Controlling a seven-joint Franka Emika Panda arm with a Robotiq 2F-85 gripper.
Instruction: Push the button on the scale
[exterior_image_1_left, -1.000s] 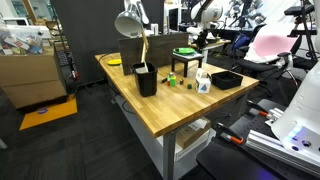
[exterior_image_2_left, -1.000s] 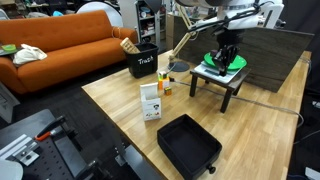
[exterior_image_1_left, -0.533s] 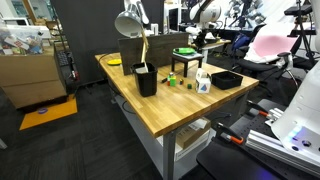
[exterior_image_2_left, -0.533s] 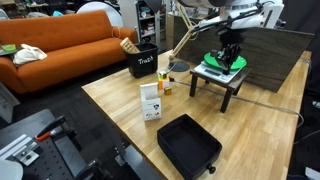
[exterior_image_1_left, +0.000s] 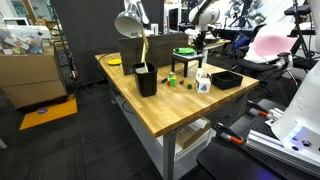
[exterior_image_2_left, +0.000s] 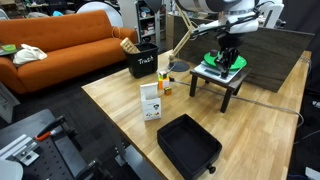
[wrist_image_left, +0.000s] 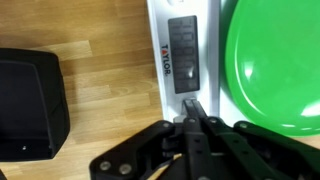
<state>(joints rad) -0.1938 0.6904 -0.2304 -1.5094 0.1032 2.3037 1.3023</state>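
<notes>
My gripper (wrist_image_left: 194, 118) has its jaws pinched together, holding nothing. The tips sit over the scale (wrist_image_left: 160, 35), on its white control strip just below the dark display (wrist_image_left: 187, 65). The scale rests on a small black stand (exterior_image_2_left: 224, 84), and a green dish (wrist_image_left: 275, 60) sits on the scale beside that strip. I cannot see the button; I judge it is under my tips. An off-centre press could hit the display or skid into the dish, and pushing too hard could shove the scale off its stand.

Bowl (wrist_image_left: 275, 60) on scale (wrist_image_left: 185, 55), atop sm. stand (exterior_image_2_left: 210, 76).
</notes>
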